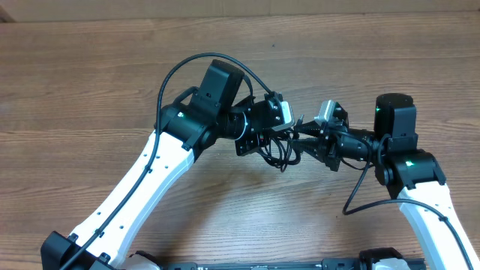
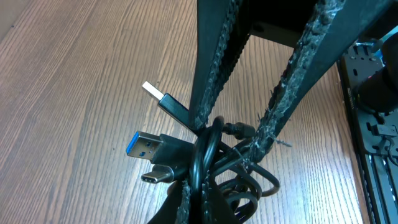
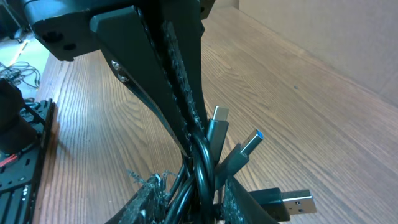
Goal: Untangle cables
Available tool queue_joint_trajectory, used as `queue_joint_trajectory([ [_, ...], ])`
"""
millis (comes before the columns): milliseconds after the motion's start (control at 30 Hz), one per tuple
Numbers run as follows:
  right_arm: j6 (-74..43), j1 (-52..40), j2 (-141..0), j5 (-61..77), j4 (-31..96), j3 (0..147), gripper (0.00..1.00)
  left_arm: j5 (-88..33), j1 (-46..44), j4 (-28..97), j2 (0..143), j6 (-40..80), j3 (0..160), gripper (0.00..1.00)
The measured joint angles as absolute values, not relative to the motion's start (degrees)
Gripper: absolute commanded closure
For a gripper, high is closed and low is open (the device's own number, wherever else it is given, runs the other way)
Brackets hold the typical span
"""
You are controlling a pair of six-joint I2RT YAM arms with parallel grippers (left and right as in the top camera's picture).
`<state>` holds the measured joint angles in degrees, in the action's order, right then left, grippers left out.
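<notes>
- A wooden table [image 1: 90,90] filled the scene, with the work near its middle.
- The cables [image 2: 211,168] were 1 knotted bundle with 3 plugs [image 2: 146,144] poking out. No strand looked freed, so nearly all the untangling remained.
- The left gripper [image 2: 236,138] clamped the bundle between part-closed fingers. From the right, the right gripper [image 3: 189,127] pinched it, nearly shut.

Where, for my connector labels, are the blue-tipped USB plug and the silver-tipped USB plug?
Blue-tipped black USB plug [image 2: 138,142]: left wrist view, blue tip.
Silver-tipped black USB plug [image 2: 152,91]: left wrist view, silver tip.
</notes>
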<state>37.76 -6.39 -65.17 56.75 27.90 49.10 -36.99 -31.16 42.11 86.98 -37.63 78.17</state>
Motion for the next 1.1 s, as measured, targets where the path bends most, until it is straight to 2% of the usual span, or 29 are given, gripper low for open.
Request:
queue_joint_trajectory([
  [67, 37.7, -6.4, -65.2, 56.8, 27.9, 49.1, 0.77, -36.8, -31.2, 42.2, 87.0, -37.6, 78.2, 0.96],
  [100, 37.8, -6.4, -65.2, 56.8, 27.9, 49.1, 0.83, -36.8, -31.2, 42.3, 87.0, -37.6, 78.2, 0.96],
  [133, 38.1, -6.4, -65.2, 56.8, 27.8, 49.1, 0.93, -36.7, -31.2, 42.3, 87.0, -37.6, 78.2, 0.96],
  [167, 37.9, -6.4, -65.2, 56.8, 27.9, 49.1, 0.96, -36.6, -31.2, 42.3, 87.0, -37.6, 78.2, 0.96],
  [333, 37.7, -6.3, -65.2, 56.3, 27.6, 49.1, 0.96, -36.6, -31.2, 42.7, 87.0, -37.6, 78.2, 0.96],
  [433, 37.8, -6.3, -65.2, 56.3, 27.6, 49.1, 0.93, -36.6, -31.2, 42.7, 87.0, -37.6, 78.2, 0.96],
  [500, 37.7, -6.3, -65.2, 56.4, 27.6, 49.1, 0.96, -36.3, -31.2, 42.7, 87.0, -37.6, 78.2, 0.96],
  [967, 37.7, -6.3, -65.2, 56.0, 27.6, 49.1, 0.96, -35.3, -31.2, 42.2, 87.0, -37.2, 78.2, 0.96],
  [1100, 37.7, -6.2, -65.2, 55.7, 28.9, 49.2, 0.96, -34.8, -31.2, 40.0, 87.0, -34.9, 78.2, 0.92],
])
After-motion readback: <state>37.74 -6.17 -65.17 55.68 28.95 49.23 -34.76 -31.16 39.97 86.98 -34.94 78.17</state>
